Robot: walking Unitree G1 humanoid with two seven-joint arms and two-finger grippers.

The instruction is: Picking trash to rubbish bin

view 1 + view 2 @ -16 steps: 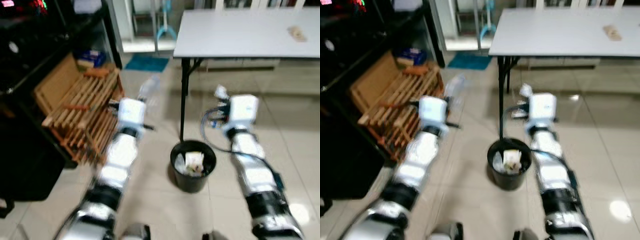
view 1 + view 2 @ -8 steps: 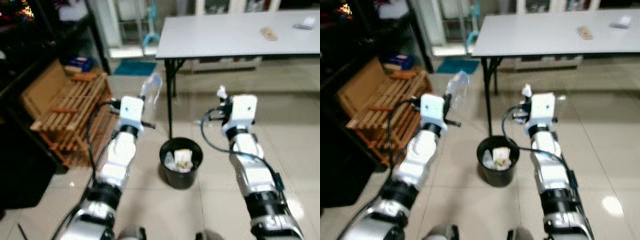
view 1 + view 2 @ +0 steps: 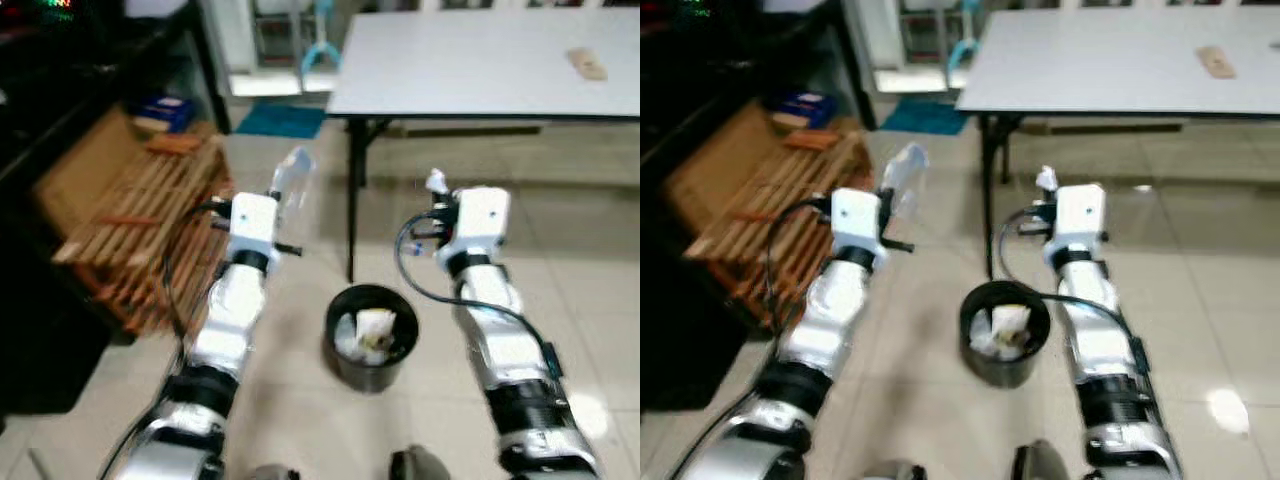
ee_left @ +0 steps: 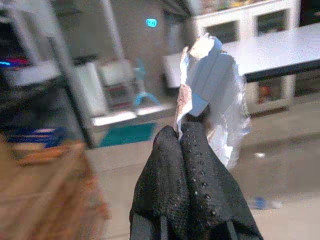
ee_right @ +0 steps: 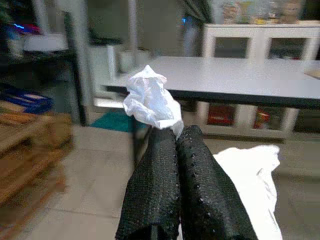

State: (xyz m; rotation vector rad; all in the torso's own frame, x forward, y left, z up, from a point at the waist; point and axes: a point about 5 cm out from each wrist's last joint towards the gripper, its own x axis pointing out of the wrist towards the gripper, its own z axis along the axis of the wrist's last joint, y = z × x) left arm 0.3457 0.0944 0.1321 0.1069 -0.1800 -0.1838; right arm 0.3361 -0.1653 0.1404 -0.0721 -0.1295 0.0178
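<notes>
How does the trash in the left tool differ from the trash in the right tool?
The left tool pinches a flat, see-through plastic wrapper with torn edges; the right tool pinches a crumpled piece of white paper. The plastic wrapper stands tall above its fingers, while the paper is a loose, crumpled piece. Both are clamped between shut fingers, held up beyond the black rubbish bin, on either side of it.
</notes>
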